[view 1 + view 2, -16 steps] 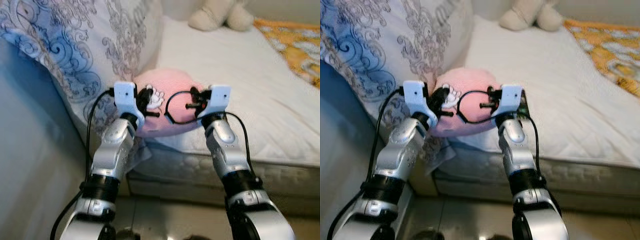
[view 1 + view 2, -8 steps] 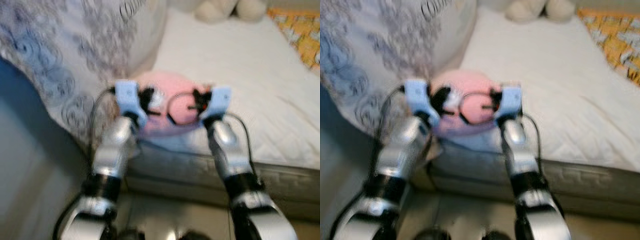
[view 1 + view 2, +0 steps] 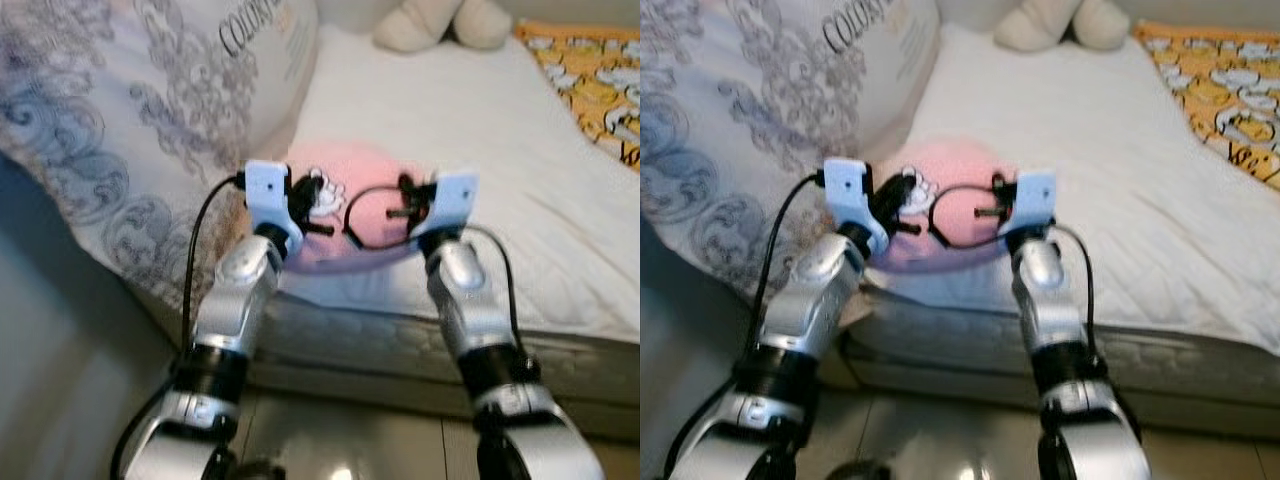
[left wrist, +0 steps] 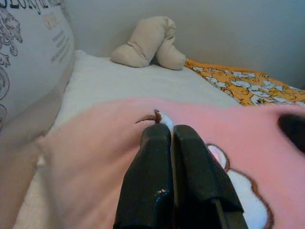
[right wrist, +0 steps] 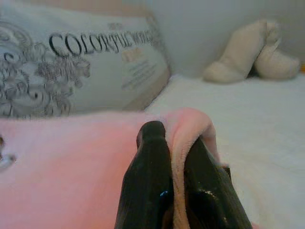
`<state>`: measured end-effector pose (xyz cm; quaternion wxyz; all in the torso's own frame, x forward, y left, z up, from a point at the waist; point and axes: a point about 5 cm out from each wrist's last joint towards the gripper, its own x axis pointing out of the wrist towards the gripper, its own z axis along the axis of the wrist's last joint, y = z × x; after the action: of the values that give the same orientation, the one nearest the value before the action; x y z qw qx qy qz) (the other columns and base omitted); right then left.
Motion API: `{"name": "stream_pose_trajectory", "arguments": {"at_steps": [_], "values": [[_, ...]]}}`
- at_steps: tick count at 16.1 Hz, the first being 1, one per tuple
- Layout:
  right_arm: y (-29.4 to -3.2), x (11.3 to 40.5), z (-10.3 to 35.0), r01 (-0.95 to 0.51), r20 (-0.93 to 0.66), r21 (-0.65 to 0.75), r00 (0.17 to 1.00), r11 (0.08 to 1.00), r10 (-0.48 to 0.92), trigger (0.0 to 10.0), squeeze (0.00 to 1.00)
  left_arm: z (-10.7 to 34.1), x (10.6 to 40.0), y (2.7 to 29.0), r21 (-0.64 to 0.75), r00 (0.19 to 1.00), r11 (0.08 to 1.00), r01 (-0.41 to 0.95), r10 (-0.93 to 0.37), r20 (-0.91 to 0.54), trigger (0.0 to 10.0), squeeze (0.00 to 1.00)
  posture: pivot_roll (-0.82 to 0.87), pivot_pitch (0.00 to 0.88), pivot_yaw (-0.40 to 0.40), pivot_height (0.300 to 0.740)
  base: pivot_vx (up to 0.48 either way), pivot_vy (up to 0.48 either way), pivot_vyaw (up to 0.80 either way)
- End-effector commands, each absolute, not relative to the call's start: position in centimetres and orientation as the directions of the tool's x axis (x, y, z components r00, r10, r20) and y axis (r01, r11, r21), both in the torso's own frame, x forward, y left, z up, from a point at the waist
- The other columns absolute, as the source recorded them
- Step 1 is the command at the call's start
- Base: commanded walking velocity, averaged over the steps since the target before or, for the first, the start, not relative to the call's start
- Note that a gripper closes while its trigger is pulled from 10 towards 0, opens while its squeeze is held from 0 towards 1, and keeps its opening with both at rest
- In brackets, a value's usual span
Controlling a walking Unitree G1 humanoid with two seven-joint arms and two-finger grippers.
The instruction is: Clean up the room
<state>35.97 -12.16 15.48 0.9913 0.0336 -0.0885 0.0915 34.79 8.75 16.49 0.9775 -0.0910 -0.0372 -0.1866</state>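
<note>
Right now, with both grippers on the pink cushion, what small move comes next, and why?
Probably lift it a little, both arms together. The left gripper and right gripper are each pinched shut on the cushion, which lies at the mattress edge beside the big pillow.

"COLORFUL WORLD" printed on pillow [image 5: 86,67]

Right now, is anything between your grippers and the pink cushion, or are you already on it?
Nothing visible stands between them. The left gripper and the right gripper are each pinched shut on the fabric of the pink cushion, which sits at the edge of the mattress beside the big patterned pillow.
</note>
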Motion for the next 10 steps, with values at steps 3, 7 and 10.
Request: {"name": "stream_pose_trajectory", "arguments": {"at_steps": [3,7,10], "values": [[-13.3,36.8,17.7,-0.154,0.257,0.053,0.957,0.987,0.136,10.0,0.00,17.0,35.1,10.5,-0.154,0.951,0.942,0.297,-0.277,0.139,10.0,0.00,-0.03,0.000,0.024,0.736,0.000,0.000,0.00],[-13.0,37.2,19.7,-0.192,0.325,0.030,0.930,0.981,0.172,10.0,0.00,17.9,34.9,10.3,-0.130,0.944,0.946,0.296,-0.270,0.189,10.0,0.00,-0.03,0.000,0.023,0.736,0.367,0.000,0.00],[-13.1,37.5,19.9,-0.196,0.324,0.026,0.929,0.980,0.178,10.0,0.00,18.0,35.0,10.3,-0.142,0.948,0.948,0.284,-0.255,0.191,10.0,0.00,-0.03,0.000,0.023,0.736,0.480,0.000,0.00]]}}
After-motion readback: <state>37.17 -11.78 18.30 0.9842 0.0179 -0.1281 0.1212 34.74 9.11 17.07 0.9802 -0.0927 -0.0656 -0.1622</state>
